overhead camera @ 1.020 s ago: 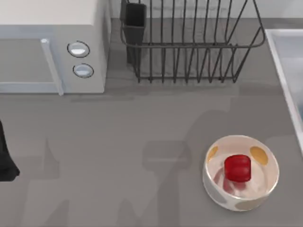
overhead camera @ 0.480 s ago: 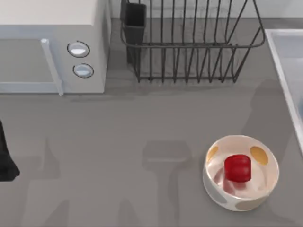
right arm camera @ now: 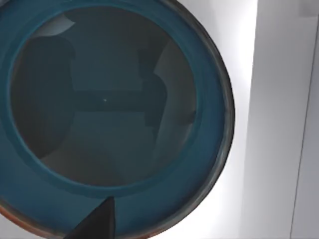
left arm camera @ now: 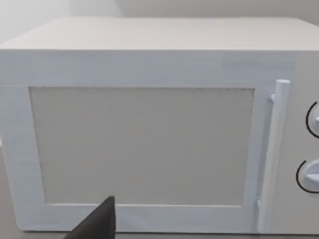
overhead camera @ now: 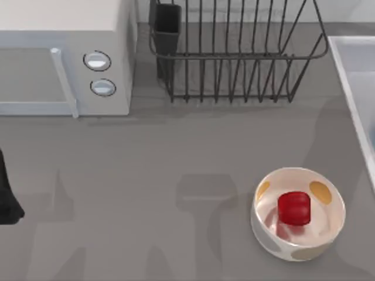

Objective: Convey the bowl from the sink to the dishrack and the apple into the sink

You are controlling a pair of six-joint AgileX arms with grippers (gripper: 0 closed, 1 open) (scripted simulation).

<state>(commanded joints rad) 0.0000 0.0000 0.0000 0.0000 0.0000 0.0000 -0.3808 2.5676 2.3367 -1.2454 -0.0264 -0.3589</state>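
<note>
The right gripper, fingers' state unclear, hovers above the bowl [right arm camera: 104, 109] in the sink [overhead camera: 358, 76] at the bench's right and should descend squarely onto its rim, while the apple [overhead camera: 293, 209] sits in the spotted bowl [overhead camera: 328, 231].

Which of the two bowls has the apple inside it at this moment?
The cream-white spotted bowl on the table holds the red apple. The teal-blue bowl, in the sink, has nothing in it.

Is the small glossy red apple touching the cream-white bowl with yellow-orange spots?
Touching. The top view shows the apple resting inside the spotted bowl, on its pale inner floor, with no gap visible beneath it.
</note>
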